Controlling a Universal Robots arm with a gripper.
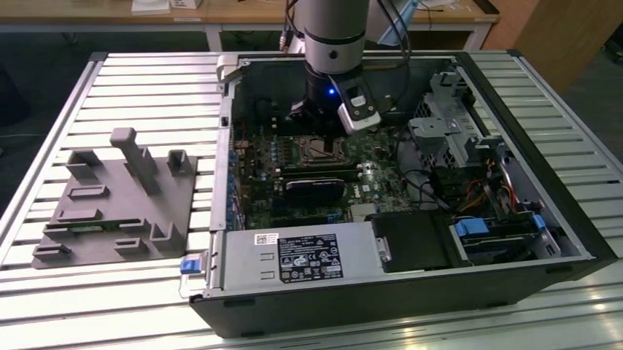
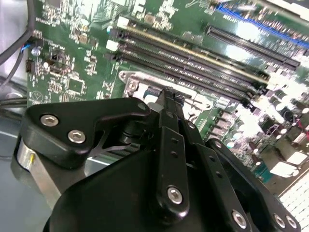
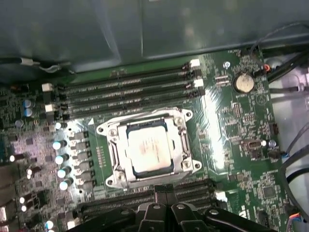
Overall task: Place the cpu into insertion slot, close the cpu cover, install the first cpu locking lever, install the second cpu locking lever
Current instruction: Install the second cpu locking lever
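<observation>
The gripper [image 3: 161, 189], fingers together and empty, hung just beside the cover [image 3: 149, 146], closed over the cpu [image 3: 150, 145].

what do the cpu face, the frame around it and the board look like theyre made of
The cpu face looks like matte pale silver metal, evenly light without sharp glare. The cpu cover around it seems bright polished steel, judging by its hard glints. The motherboard looks like glossy green lacquered circuit laminate with fine traces.
</observation>
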